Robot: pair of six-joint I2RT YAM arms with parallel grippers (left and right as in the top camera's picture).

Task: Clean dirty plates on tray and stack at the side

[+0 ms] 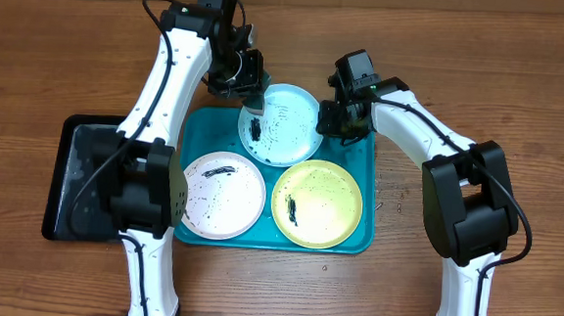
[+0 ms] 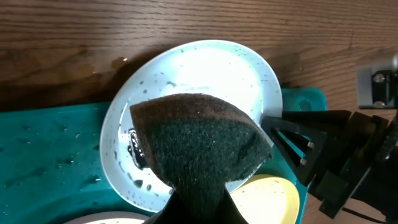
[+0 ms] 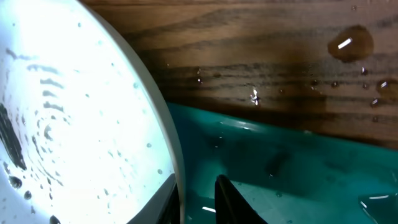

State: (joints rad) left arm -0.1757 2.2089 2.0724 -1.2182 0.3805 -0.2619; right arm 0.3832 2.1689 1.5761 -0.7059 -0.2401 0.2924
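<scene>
Three smeared plates lie on a turquoise tray [image 1: 214, 139]: white plate [image 1: 223, 196] front left, light blue plate [image 1: 289, 129] behind, yellow-green plate [image 1: 318, 204] front right. Over the blue one, the left claw [image 1: 250, 83] pinches a dark sponge [image 2: 199, 149]. The right claw [image 1: 332, 117] straddles its rim; whether it grips, I cannot tell.

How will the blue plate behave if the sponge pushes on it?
Droplets cover the blue plate, so it is probably slippery. It lies across the tray rim, so it may rock or slide under the sponge. It looks thin, likely light.
</scene>
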